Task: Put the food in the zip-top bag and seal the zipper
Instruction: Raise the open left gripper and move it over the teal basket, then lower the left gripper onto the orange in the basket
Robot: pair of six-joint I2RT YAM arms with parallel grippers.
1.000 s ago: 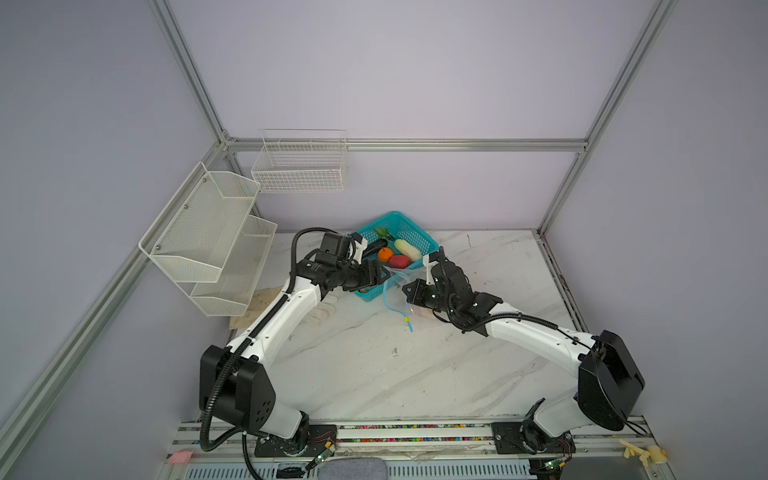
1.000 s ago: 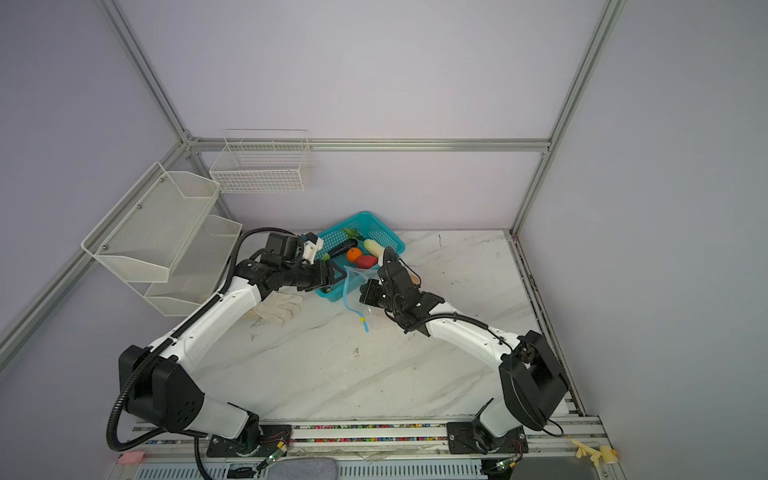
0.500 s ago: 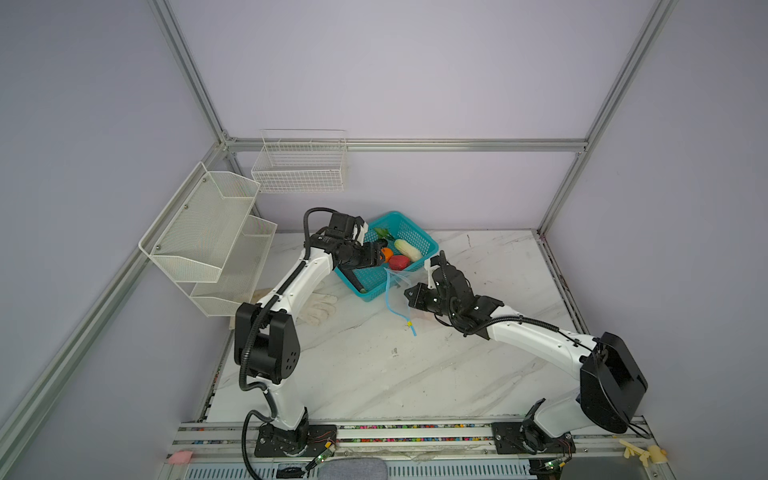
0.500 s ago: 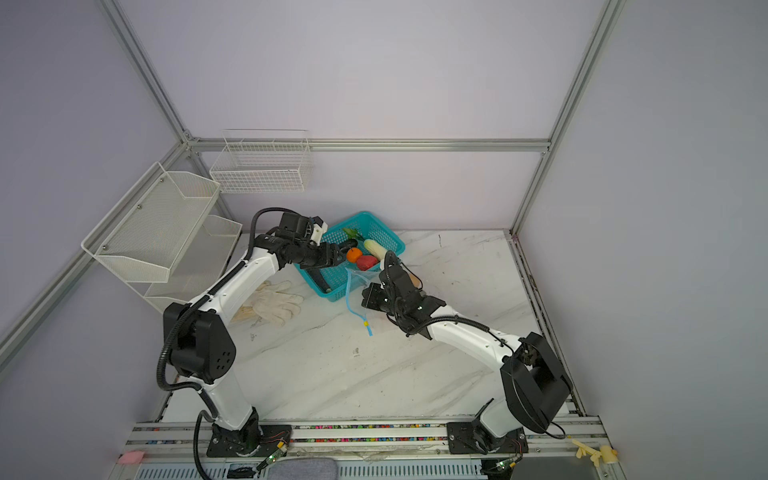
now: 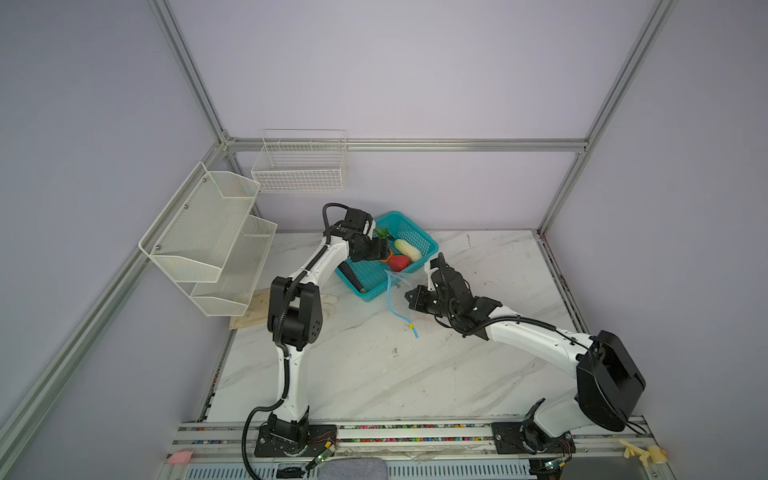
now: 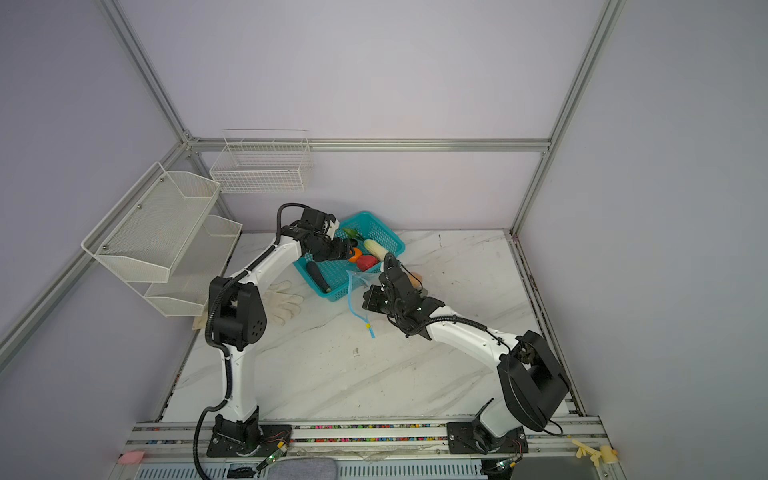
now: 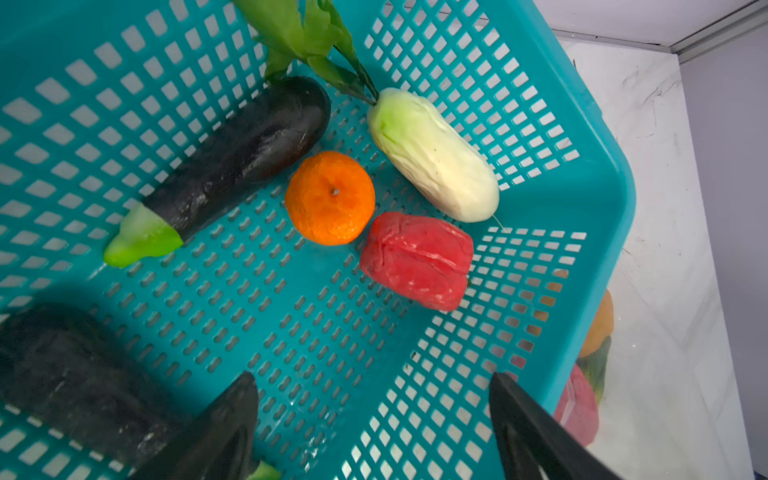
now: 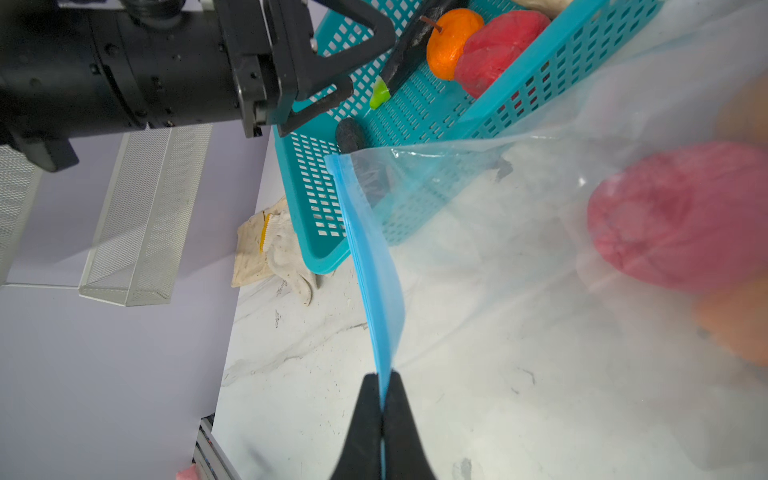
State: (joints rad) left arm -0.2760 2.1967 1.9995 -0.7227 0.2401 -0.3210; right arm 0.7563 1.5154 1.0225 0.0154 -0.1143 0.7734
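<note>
In the left wrist view, the teal perforated plastic basket still held a round orange toy fruit, a white toy cabbage, a crinkled red toy piece, a dark toy eggplant and another dark vegetable. The left gripper hovered over them, jaws spread and empty.

In the right wrist view, the right gripper was pinching the light-blue zipper strip of the clear crinkly zip-top bag. The bag lay on the white marble bench against the basket's side. A pink-red toy piece and blurred orange pieces were already inside. Filling therefore looked roughly half done, and sealing had not begun.

In both top views, the small yellow slider tab hung at the strip's lower end. Against a second earlier, the left gripper had swung from beside the basket to above its contents and spread wider, while the right gripper and bag had barely shifted.
</note>
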